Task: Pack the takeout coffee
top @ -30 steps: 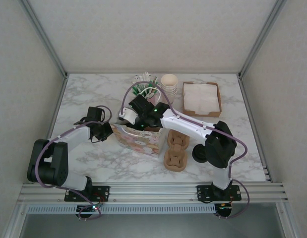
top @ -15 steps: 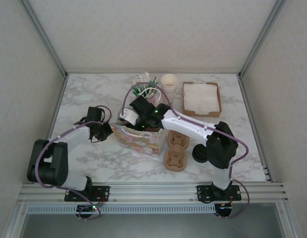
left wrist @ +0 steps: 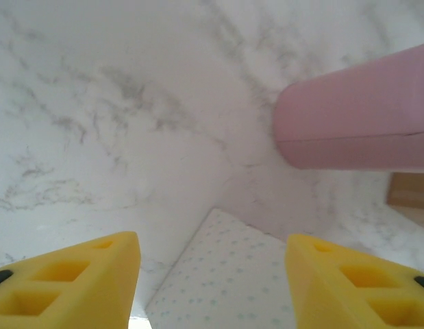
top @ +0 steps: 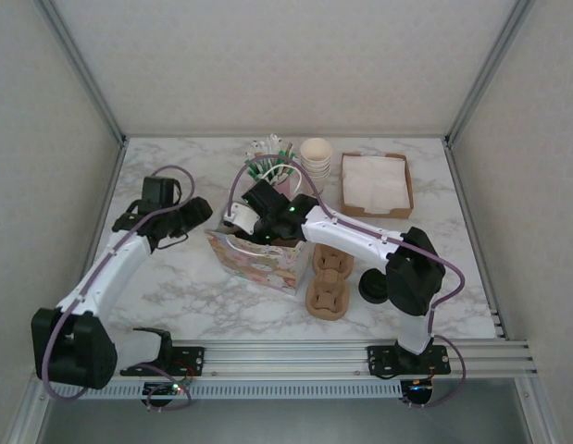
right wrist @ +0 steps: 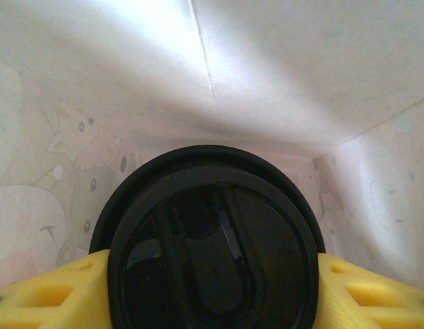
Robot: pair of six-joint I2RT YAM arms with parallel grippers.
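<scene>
Here, takeout coffee (right wrist: 210,233), round glossy black lid, clamped in right tool (right wrist: 212,298) inside bag (right wrist: 280,75), left tool (left wrist: 212,277) wide, empty.

I can read no words, brands, numbers or signs from here. The paper bag (top: 258,264) carries only a printed cartoon pattern. The takeout coffee (right wrist: 212,253) shows moulded ridges on its black lid, with no letters I can make out.

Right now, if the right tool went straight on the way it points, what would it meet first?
Probably the pale inner wall of the patterned paper gift bag, though depth is unclear. The right tool grips the black-lidded disposable coffee cup inside that bag.
</scene>
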